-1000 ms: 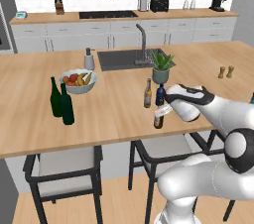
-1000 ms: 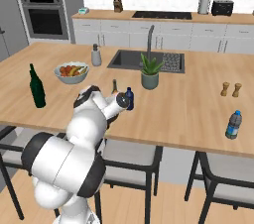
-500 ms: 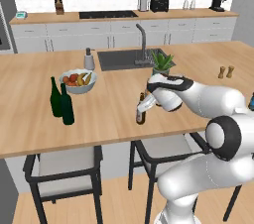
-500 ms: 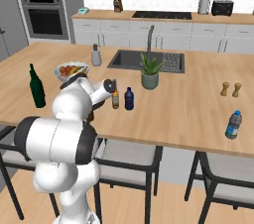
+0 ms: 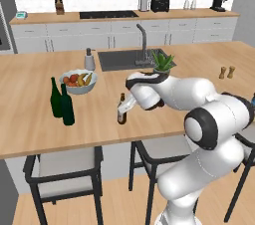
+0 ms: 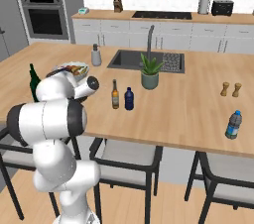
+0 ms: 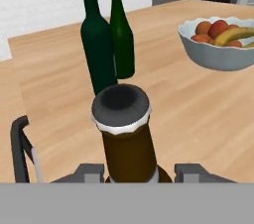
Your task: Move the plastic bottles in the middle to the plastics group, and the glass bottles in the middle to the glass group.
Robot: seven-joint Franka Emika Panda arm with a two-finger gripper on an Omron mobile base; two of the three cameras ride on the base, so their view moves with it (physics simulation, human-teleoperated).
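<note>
Fingers (image 7: 133, 172) clamp brown glass bottle (image 5: 121, 110) near the bench (image 5: 30, 124) front edge; keep it upright, carry toward green bottles (image 5: 62, 102), set down just beside, not touching.

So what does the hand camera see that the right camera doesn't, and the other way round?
Hand view: the claw gripping a brown bottle, seen from its cap down. Right base view: another brown bottle beside a dark blue bottle, a potted plant, the sink and a water bottle far right. Both: the green bottles, the fruit bowl and the wooden counter.
</note>
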